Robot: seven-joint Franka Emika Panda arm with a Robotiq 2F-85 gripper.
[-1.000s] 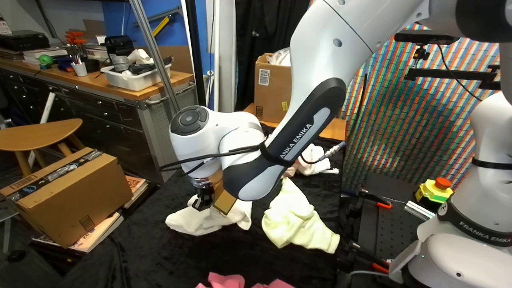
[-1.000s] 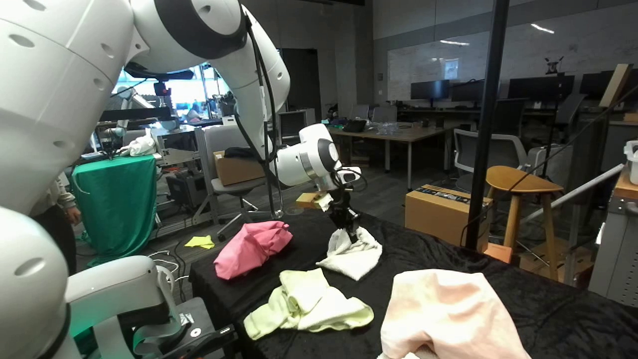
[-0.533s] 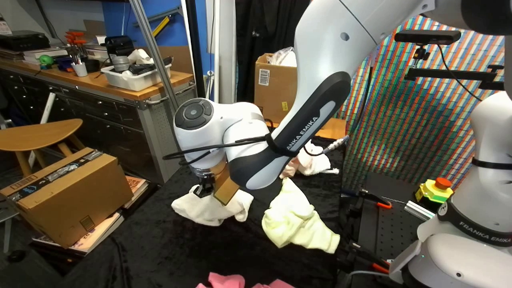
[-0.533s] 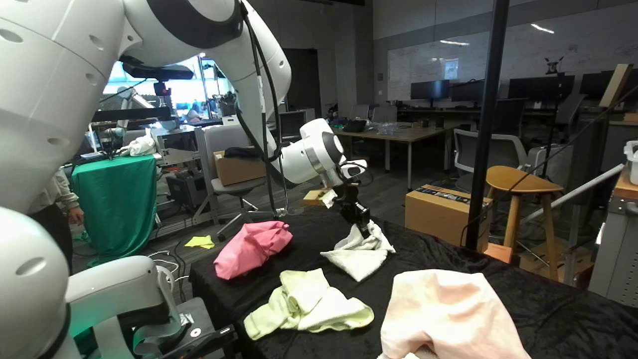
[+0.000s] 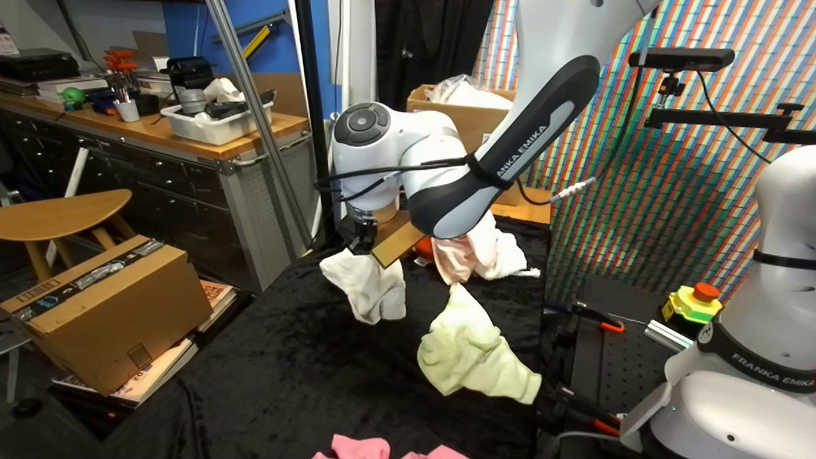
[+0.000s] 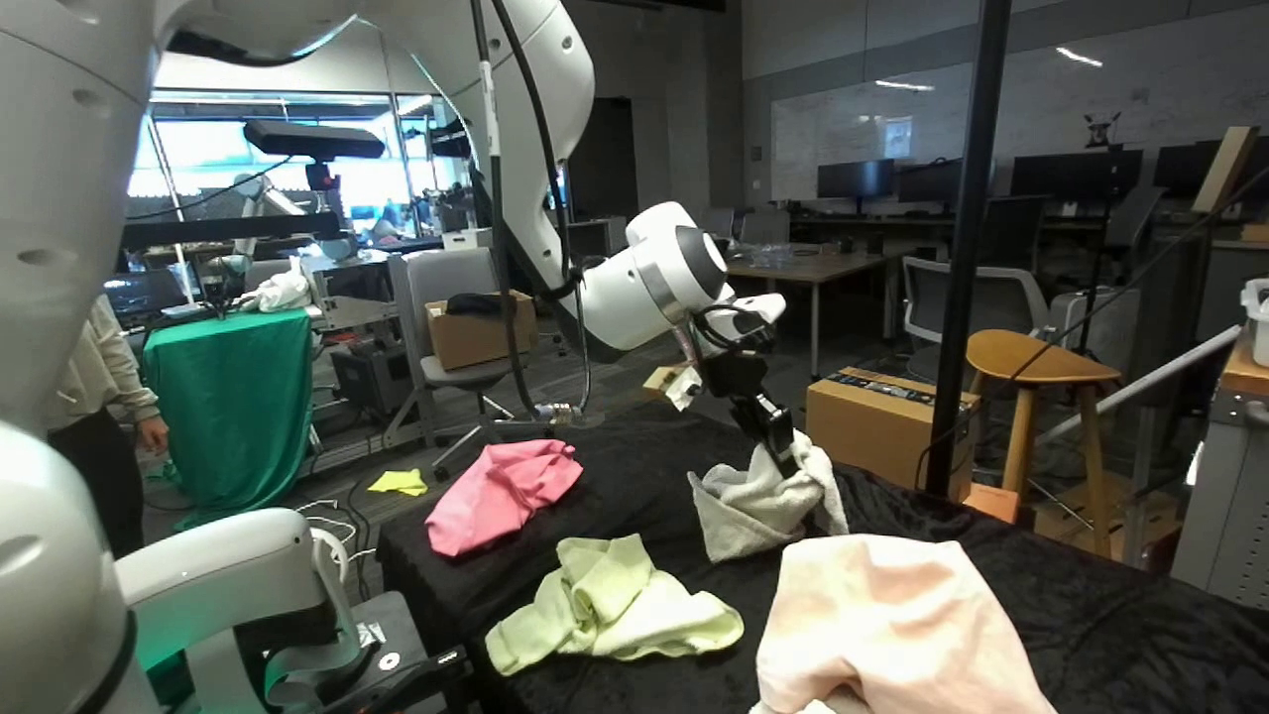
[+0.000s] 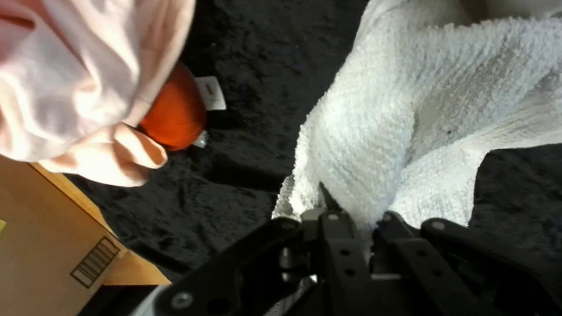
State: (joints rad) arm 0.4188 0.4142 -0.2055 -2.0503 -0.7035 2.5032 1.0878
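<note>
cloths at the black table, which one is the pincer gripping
The white cloth: the pincer is shut on it, while the pink cloth, yellow-green cloth and peach cloth are all outside its grip.

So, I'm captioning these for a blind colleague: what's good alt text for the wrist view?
A black gripper pinches a bunched white cloth over black fabric. At the picture's left, a pale pink cloth partly hides a red-orange object with a white tag beside it; part of a cardboard box shows at lower left.
</note>
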